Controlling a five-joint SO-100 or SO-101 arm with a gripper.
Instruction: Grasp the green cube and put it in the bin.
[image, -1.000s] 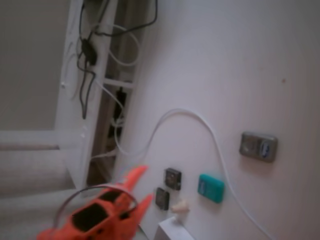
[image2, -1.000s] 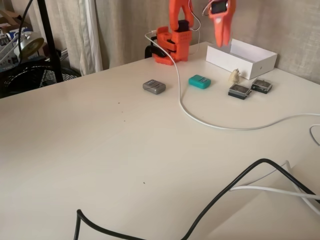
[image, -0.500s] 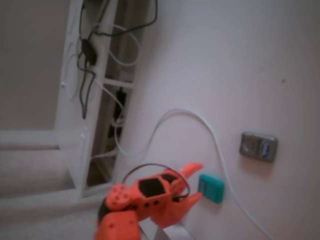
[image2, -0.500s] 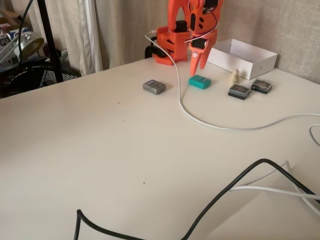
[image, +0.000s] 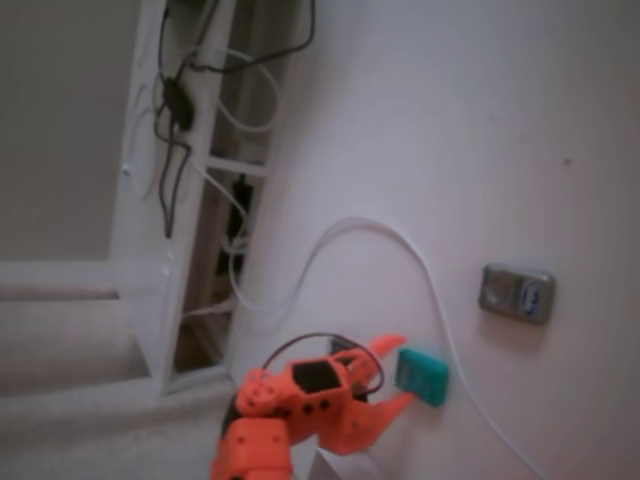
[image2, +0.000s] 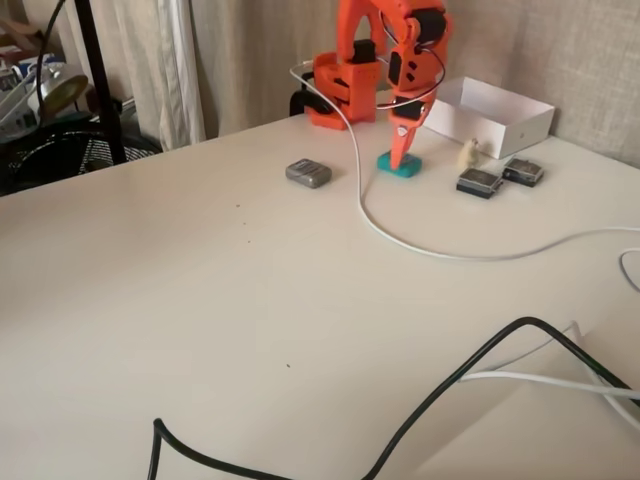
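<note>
A grey-silver rectangular device (image2: 308, 173) lies flat on the pale tabletop (image2: 230, 300), well left of the small teal-green cube with rounded corners (image2: 400, 165) in a fixed view from the table's front. A white cable (image2: 420, 245) curves across the tabletop between the device and the cube, passing just beside the cube's left edge. The orange two-finger gripper (image2: 400, 160) points straight down at the cube, its tips at the cube's top face; from this side the fingers overlap into a single spike, so their spread cannot be read here. In a fixed view from above (image: 403, 372), the two orange fingertips (image: 388, 344) stand clearly apart, one at each end of the cube's near edge (image: 424, 375), the jaws spread about as wide as that edge and bracketing it. Whether the tips touch the cube cannot be told; nothing is pinched. The cube rests on the tabletop. Right of the cube in the front view come a small pale object (image2: 467, 153), then two small dark squares (image2: 478, 183) side by side. Behind them, right of the cube, sits the open white rectangular bin (image2: 520, 122), beside the arm's orange base (image2: 340, 90).
</note>
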